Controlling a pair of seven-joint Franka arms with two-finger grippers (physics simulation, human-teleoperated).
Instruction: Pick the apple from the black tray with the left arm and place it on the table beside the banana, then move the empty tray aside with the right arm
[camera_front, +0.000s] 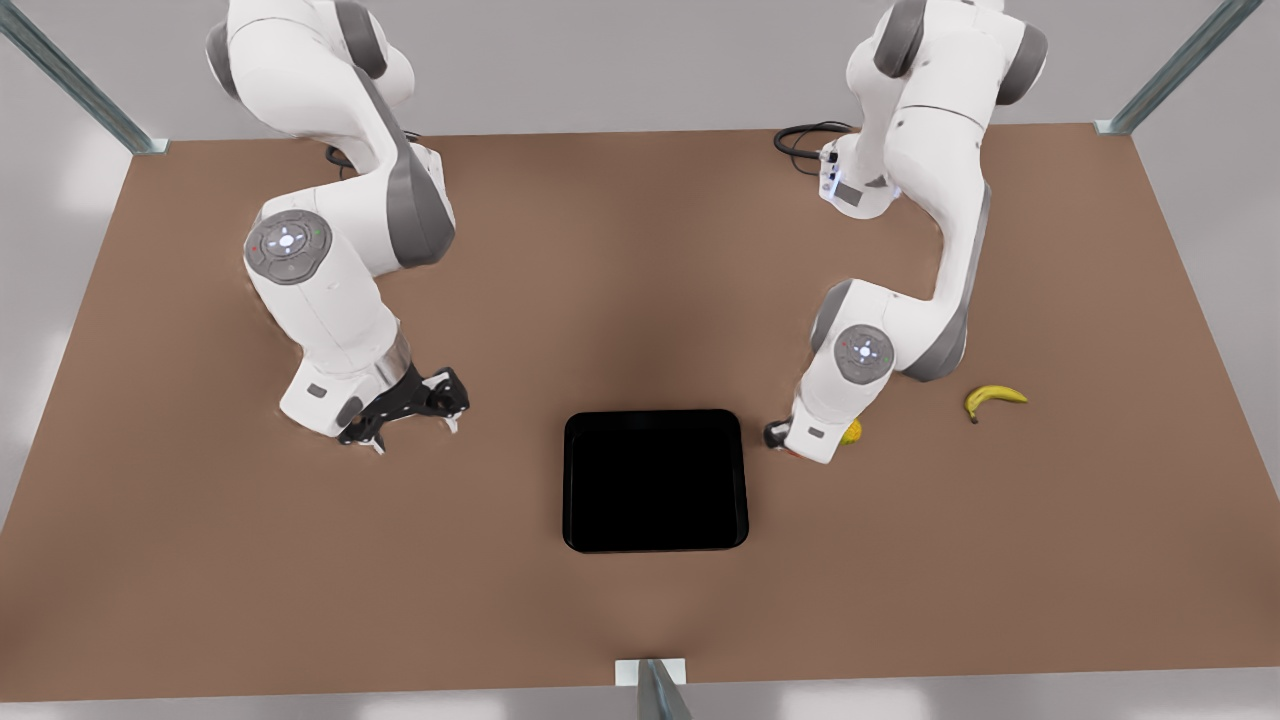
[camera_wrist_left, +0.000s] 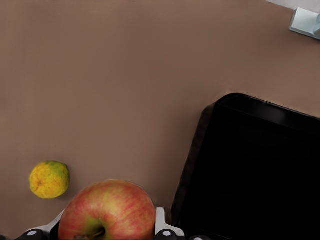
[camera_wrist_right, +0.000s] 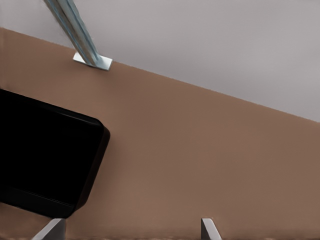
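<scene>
Right tool (camera_front: 415, 420): mine, on the arm at the front view's left, hanging high over the counter (camera_front: 640, 300) well apart from the tray. Its two fingertips (camera_wrist_right: 210, 229) stand parted with bare brown between them, so it is released and carries nothing. This arm waits.

Black tray (camera_front: 655, 482): flat on the counter in the middle, nothing lying in it.

Left tool (camera_front: 790, 440): on the arm at the front view's right, held well above the counter just beside the tray's edge on that side. Its fingers (camera_wrist_left: 161, 225) sit against either flank of the fruit, so I judge it clenched on the apple.

Apple (camera_wrist_left: 107, 212): red with a yellowish patch, in my left tool, off the tray; it is clear of the counter.

Lumpy yellow-green fruit (camera_front: 852, 432): just beside the left tool.

Banana (camera_front: 992, 398): farther toward the front view's right, apart from the apple and the lumpy fruit.

Step in hand: carrying the apple toward the banana, as I judge it.

Next move: the apple sits nearer the lumpy fruit than the banana, so I would carry it on toward the banana, lower, release and lift clear. Then the right tool must reach the tray's rim and slide it aside.
</scene>
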